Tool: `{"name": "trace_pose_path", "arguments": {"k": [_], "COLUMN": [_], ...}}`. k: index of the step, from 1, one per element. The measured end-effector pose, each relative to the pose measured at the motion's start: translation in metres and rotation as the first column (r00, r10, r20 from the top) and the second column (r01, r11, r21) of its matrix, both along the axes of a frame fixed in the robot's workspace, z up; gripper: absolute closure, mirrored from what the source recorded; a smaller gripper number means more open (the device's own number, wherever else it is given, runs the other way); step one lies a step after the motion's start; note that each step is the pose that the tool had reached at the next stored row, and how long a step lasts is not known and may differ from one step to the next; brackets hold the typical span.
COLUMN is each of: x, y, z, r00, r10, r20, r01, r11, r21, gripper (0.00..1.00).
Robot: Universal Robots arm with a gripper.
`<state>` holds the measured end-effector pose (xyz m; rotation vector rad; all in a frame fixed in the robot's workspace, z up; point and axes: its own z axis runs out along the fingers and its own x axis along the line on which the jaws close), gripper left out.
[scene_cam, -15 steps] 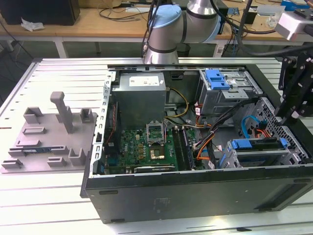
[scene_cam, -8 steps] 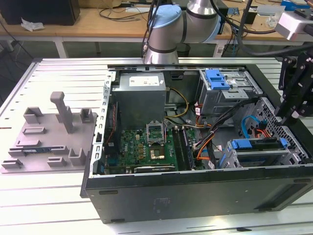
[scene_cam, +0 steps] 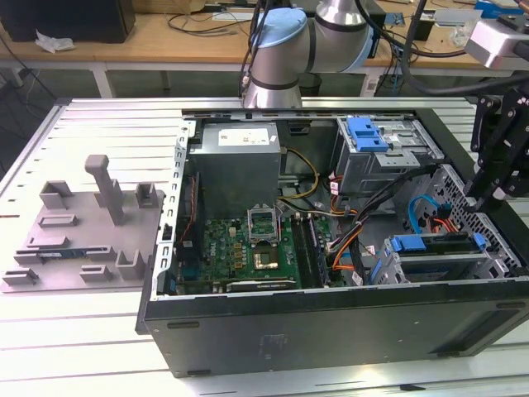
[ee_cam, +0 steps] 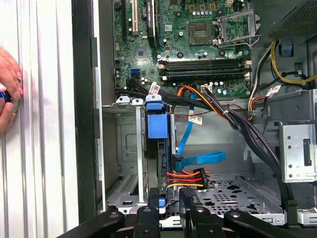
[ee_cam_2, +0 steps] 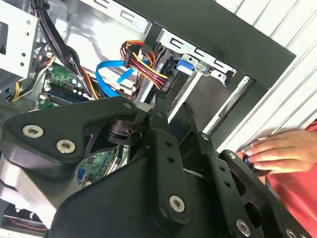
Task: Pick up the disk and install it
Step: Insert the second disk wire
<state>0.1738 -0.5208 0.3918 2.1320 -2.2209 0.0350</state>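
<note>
End effector [scene_cam: 496,178] poised over drive cage [scene_cam: 438,256], keeping still; its grip cannot be told.

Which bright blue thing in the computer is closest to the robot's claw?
The blue carrier in the lower drive cage, beside the gripper. The other blue piece sits farther away, atop the upper cage.

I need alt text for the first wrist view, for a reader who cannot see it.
An open computer case seen from above: a blue drive carrier sits on edge in a metal drive cage, with the green motherboard beyond. The black gripper is at the picture's edge, and a person's hand rests on the slatted table.
</note>
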Motion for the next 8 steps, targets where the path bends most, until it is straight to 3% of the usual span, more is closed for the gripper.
{"name": "trace_pose_path", "arguments": {"k": [2,3,4,5,6,8], "x": [0.000,0.000,0.000,0.000,0.000,0.000], "y": [0.0036,0.0077,0.0168,0.0196,0.0200,0.0201], "z": [0.0000,0.0001,-0.0001,-0.0011,-0.0030,-0.0051], "r00": [1.0000,1.0000,1.0000,1.0000,1.0000,1.0000], "r10": [0.000,0.000,0.000,0.000,0.002,0.004], "r20": [0.0000,0.0000,0.0000,0.0000,0.0000,-0.0001], "r01": [0.000,0.000,0.000,0.000,-0.002,-0.004], "r11": [0.9999,0.9998,0.9988,0.9976,0.9969,0.9966], "r21": [-0.0108,-0.0214,-0.0488,-0.0686,-0.0781,-0.0828], "gripper": [0.70,0.70,0.70,0.70,0.70,0.70]}}
